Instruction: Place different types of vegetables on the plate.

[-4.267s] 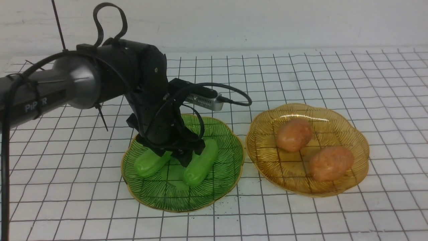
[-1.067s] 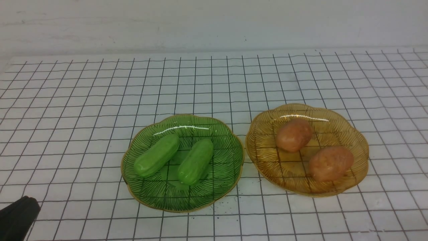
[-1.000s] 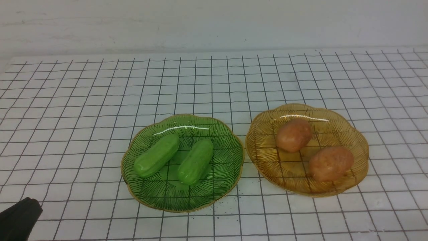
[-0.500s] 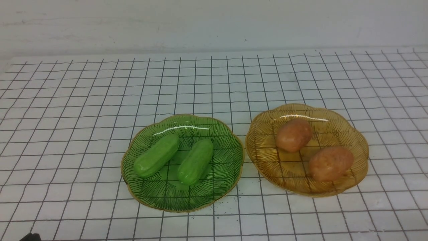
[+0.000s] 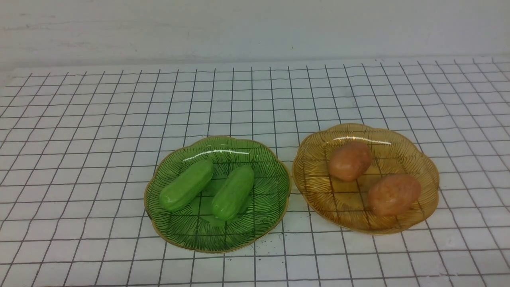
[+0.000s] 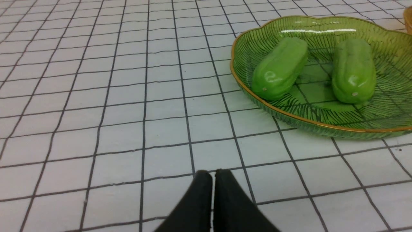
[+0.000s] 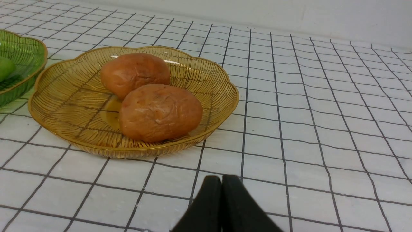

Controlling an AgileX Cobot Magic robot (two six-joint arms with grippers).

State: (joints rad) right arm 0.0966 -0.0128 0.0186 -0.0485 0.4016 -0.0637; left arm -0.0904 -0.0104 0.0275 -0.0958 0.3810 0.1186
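- Vegetables, four pieces, sorted by kind on two plates; none mixed.
- Left cucumber (image 5: 186, 185), smooth light green, lies in the green plate (image 5: 259, 215), on the side nearer the left pincer.
- Right cucumber (image 5: 233, 192) lies beside it in the same plate, close alongside with a narrow gap, both slanted the same way.
- Far potato (image 5: 350, 161), orange-brown, egg-shaped, lies in the amber plate (image 5: 318, 175).
- Near potato (image 5: 394, 195) lies in the same plate, closer to the right pincer; whether the two potatoes touch cannot be told.
- Plates, both ribbed glass with gold rims, stand side by side, rims nearly meeting, on a white gridded table (image 5: 79, 139).
- Left pincer (image 6: 212, 174), black, fingers pressed together and holding nothing; low over the table, the green plate ahead of it and off to one side.
- Right pincer (image 7: 221, 179), black, fingers pressed together and holding nothing; low over the table, the amber plate ahead of it, well apart.
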